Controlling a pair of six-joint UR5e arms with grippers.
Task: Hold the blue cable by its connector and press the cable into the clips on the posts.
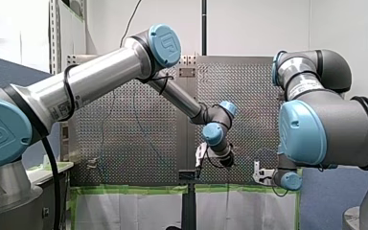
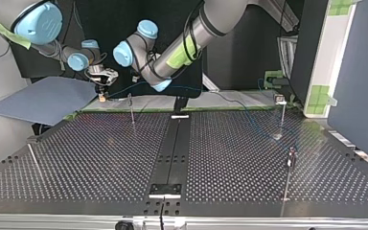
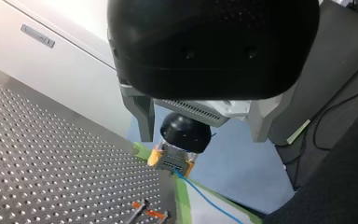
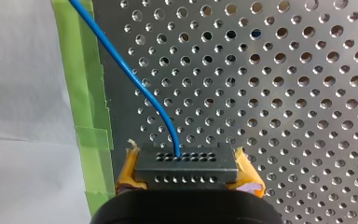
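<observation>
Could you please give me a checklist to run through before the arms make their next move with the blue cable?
1. Connector clamped in my right gripper, a yellow pad on each side: ok.
2. Blue cable leaves the connector in a smooth curve with no kink: ok.
3. My left gripper is open, with nothing between its fingers: ok.
4. Cable pressed into the clip on the post nearest the connector: cannot tell, too small in the top view.
5. Gap between my left gripper and my right gripper, which sits just ahead of it: cannot tell.
</observation>
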